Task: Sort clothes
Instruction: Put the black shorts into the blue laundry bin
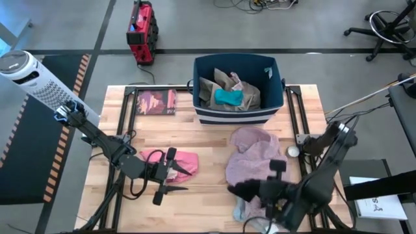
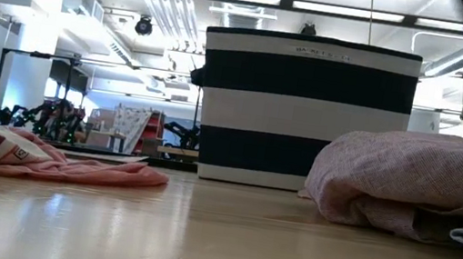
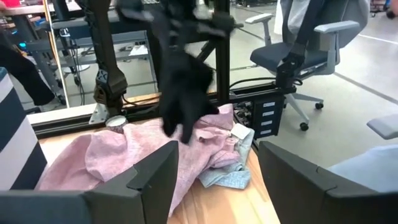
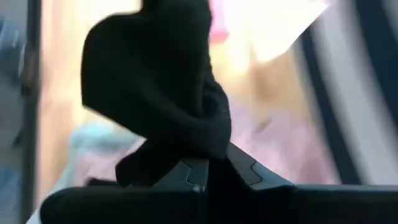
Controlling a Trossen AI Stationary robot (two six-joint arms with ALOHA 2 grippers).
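Fingers of the right gripper (image 4: pixel 202 171) pinch a dangling black garment (image 4: pixel 158 93); left fingers (image 3: pixel 155 180) spread.

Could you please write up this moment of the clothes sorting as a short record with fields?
Right gripper: shut on the black garment, lifted above the mauve-pink garment
Left gripper: open, high over the pink garment
Basket: striped, holds the beige garment and the teal piece
Booklet: flat, beside the basket
Table: wooden
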